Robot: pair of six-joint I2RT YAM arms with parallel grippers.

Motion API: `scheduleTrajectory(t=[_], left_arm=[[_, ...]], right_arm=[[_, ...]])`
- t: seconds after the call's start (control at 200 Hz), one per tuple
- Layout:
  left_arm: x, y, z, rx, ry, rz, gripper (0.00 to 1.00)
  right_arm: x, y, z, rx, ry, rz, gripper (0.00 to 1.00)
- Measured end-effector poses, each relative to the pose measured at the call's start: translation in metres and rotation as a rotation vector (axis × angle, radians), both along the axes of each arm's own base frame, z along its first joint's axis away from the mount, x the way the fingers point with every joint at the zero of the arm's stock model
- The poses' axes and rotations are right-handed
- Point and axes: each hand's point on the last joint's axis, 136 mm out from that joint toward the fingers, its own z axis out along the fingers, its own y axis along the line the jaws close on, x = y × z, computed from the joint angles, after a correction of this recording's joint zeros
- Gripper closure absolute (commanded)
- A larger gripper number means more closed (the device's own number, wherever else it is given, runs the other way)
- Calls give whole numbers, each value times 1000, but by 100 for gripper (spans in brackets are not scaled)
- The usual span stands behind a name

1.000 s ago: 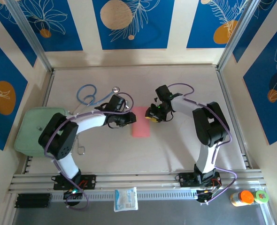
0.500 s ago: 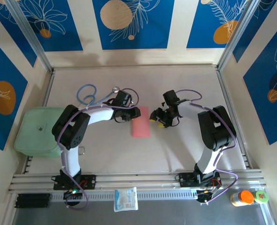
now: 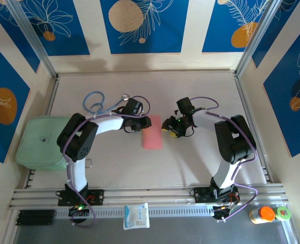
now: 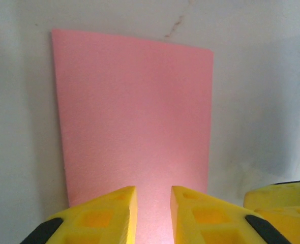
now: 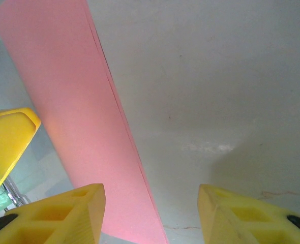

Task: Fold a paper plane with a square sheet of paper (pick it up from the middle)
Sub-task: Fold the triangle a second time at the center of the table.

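Note:
The square sheet of paper (image 3: 152,132) lies flat on the table as a salmon-pink rectangle, folded in half with its layered edge (image 5: 120,122) showing in the right wrist view. My left gripper (image 3: 142,123) sits low at the paper's far left end. Its yellow fingers (image 4: 114,213) stand a narrow gap apart over the pink sheet (image 4: 135,112), gripping nothing. My right gripper (image 3: 169,127) hovers just off the paper's right edge, jaws wide open (image 5: 151,190) and straddling that edge and bare table. A left finger (image 5: 7,137) shows beyond the paper (image 5: 73,91).
A blue stethoscope (image 3: 96,104) lies behind the left arm. A pale green box (image 3: 38,142) sits at the table's left edge. A white packet (image 3: 136,216) and an orange-capped bottle (image 3: 264,214) rest on the near rail.
My left gripper swung down and right to the paper's far left end. My right gripper drew slightly right and its jaws spread wider. The paper stayed put.

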Motion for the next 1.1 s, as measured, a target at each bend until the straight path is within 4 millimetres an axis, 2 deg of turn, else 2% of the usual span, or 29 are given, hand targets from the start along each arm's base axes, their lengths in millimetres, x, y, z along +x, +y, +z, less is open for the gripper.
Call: scheduleTrajectory(t=[0.195, 0.415, 0.495, 0.775, 1.101], left_arm=[[0, 3, -2, 4, 7, 9, 79], [-8, 11, -15, 19, 45, 26, 83], [-11, 15, -20, 22, 62, 39, 83], [-11, 17, -21, -17, 54, 79, 84], [-11, 17, -21, -30, 57, 96, 84]], right_arm=[[1, 1, 0, 6, -5, 2, 48], [-2, 5, 1, 23, 3, 9, 49], [-7, 9, 0, 32, 17, 17, 50], [-32, 24, -8, 46, 74, 58, 51], [-40, 31, -8, 70, 87, 77, 55]])
